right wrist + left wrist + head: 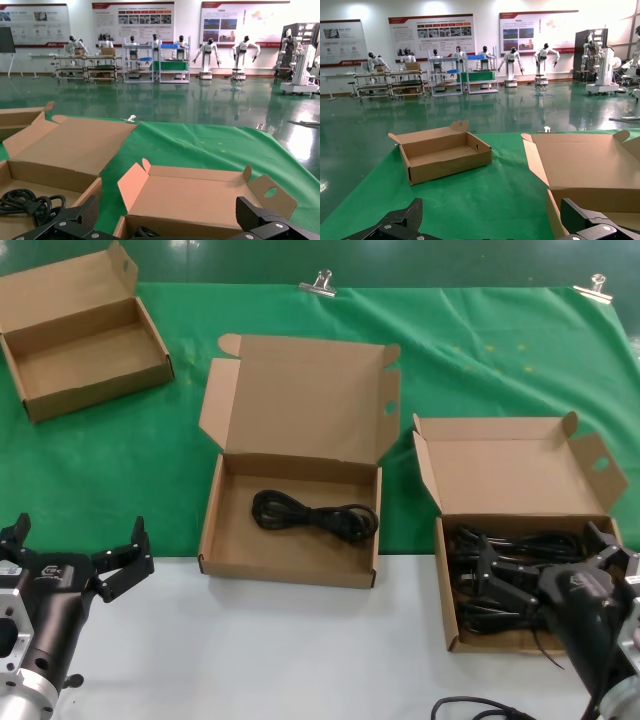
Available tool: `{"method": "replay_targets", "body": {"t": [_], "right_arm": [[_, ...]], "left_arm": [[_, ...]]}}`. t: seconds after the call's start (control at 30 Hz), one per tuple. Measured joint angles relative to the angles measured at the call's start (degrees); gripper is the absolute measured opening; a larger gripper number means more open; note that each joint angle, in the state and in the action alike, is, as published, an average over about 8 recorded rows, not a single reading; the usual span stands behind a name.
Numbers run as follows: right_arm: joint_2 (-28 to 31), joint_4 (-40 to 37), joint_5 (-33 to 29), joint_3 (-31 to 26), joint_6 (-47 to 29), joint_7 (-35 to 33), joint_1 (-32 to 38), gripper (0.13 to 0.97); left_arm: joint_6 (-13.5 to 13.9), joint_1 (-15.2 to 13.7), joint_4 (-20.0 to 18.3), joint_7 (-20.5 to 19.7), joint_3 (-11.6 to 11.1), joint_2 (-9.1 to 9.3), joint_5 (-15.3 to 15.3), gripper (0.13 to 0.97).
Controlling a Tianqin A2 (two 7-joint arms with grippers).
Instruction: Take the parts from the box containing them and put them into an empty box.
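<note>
Green cloth covers the far part of the desk [300, 660], and the near part is white. Black cords [505, 575] fill the right box [520, 540]; one cord [315, 515] lies in the big box [290, 495] at the centre. Right pincer [545, 565] hangs spread over the cords in the right box. Left pincer [80, 565] is spread too, above the white desk, well apart from both boxes. Another small box [80, 335] stands far left.

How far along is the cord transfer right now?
One cord bundle already lies in the large box. The right gripper, jaws open, hovers over the source box, holding nothing. Several cords remain there. The left gripper waits, open, at the table's near left.
</note>
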Motion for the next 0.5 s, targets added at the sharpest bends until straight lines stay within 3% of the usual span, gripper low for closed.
{"method": "replay_targets", "body": {"t": [0.5], "right_arm": [[0.0, 0.0, 0.0, 0.0, 0.0, 0.0, 0.0, 0.966]], "left_arm": [[0.0, 0.0, 0.0, 0.0, 0.0, 0.0, 0.0, 0.966]]}}
